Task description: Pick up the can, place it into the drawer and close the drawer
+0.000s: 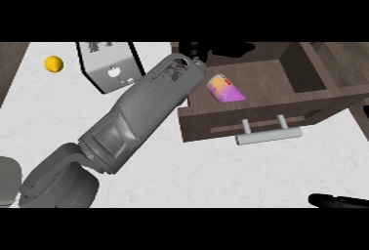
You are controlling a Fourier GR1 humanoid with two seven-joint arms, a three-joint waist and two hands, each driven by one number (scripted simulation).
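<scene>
The can (225, 89) lies on its side inside the open drawer (209, 122), at about 1 o'clock from the view's middle, its pink and yellow label facing up. It rests free on the drawer's floor, with nothing gripping it.

The left hand (191, 49) hangs at about 11 o'clock from the can, near it but apart, over the drawer's back edge. Too little of it shows to tell whether it is released or clenched. It is not grasping the can.

With the can in place, closing seems the step in hand. To do it well, the left hand should come clear of the drawer first. The push should then meet the front panel near the pale handle (267, 133), at 5 o'clock from the can, and run straight toward 12 o'clock so the drawer does not skew.

The right hand (337, 200) shows only as a sliver at 4 o'clock on the surface (216, 171), its state unclear.
</scene>
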